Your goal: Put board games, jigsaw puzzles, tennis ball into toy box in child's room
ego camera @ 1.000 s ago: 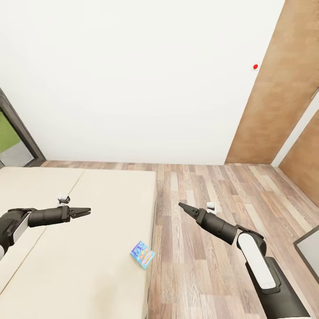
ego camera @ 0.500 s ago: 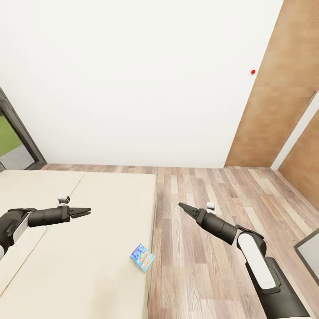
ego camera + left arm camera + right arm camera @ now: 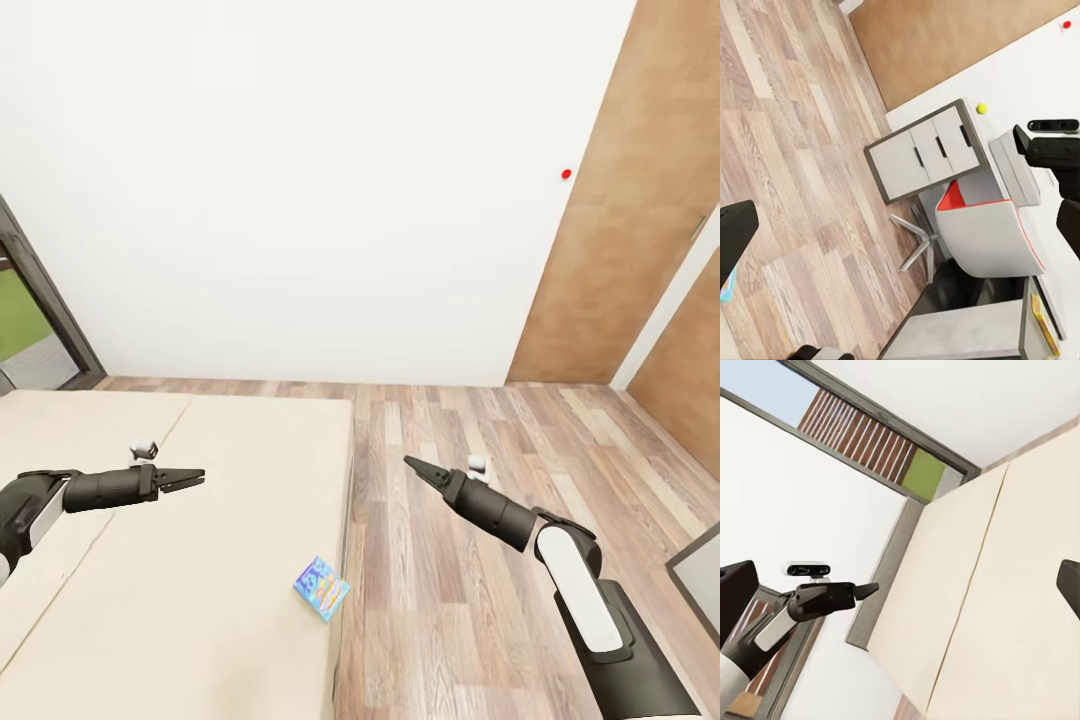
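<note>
One board game [image 3: 321, 588], a small flat blue box with a bright picture, lies near the right edge of the bed [image 3: 200, 620]. My left gripper [image 3: 198, 478] hovers open over the mattress, up and left of that box. Over the wood floor, just past the bed's edge, my right gripper [image 3: 410, 464] is open and empty. In the left wrist view the tennis ball [image 3: 981, 108] sits on the table [image 3: 922, 154] above its drawers, with the grey toy box [image 3: 1014, 169] beside it. A bright flat box [image 3: 1042, 324] lies on another part of the table.
A red-and-white chair [image 3: 982, 232] stands against the table. A white wall and wood door panels [image 3: 620, 250] close off the far side. A grey corner [image 3: 700, 570] juts in at the lower right. A dark-framed window [image 3: 40, 320] is at the left.
The whole picture has shifted slightly, so the camera moved. Both arms hold the same pose and the board game lies where it was on the bed.
</note>
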Controlling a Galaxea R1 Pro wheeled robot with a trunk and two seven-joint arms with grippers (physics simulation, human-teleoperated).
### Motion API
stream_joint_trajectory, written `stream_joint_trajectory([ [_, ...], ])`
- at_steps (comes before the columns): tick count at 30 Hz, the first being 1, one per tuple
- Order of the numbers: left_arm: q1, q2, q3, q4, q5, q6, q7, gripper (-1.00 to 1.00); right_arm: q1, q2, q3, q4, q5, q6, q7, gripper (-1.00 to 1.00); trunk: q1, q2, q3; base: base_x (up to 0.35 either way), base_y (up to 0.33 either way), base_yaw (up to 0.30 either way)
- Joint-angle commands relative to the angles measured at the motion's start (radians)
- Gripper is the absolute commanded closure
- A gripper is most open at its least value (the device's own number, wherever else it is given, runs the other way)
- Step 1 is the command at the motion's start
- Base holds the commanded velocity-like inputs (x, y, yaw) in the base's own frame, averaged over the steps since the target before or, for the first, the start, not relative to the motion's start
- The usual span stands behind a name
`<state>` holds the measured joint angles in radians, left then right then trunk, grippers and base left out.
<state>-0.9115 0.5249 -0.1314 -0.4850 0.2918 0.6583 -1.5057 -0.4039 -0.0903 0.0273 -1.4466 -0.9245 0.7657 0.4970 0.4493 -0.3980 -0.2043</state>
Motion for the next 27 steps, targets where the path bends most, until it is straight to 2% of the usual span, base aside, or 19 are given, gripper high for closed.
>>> stream_joint_trajectory([
  [1, -0.001, 0.001, -0.007, 0.0, 0.006, 0.011, -0.003, -1.0, -0.001, 0.0, 0.0, 0.0, -0.002, 0.002, 0.0, -1.0, 0.001, -0.002, 0.0, 0.0, 0.0, 0.0],
  [27, -0.001, 0.001, -0.007, 0.0, 0.006, 0.011, -0.003, -1.0, -0.001, 0.0, 0.001, 0.0, -0.003, -0.007, 0.0, -1.0, 0.001, -0.002, 0.042, 0.0, 0.0, 0.0],
])
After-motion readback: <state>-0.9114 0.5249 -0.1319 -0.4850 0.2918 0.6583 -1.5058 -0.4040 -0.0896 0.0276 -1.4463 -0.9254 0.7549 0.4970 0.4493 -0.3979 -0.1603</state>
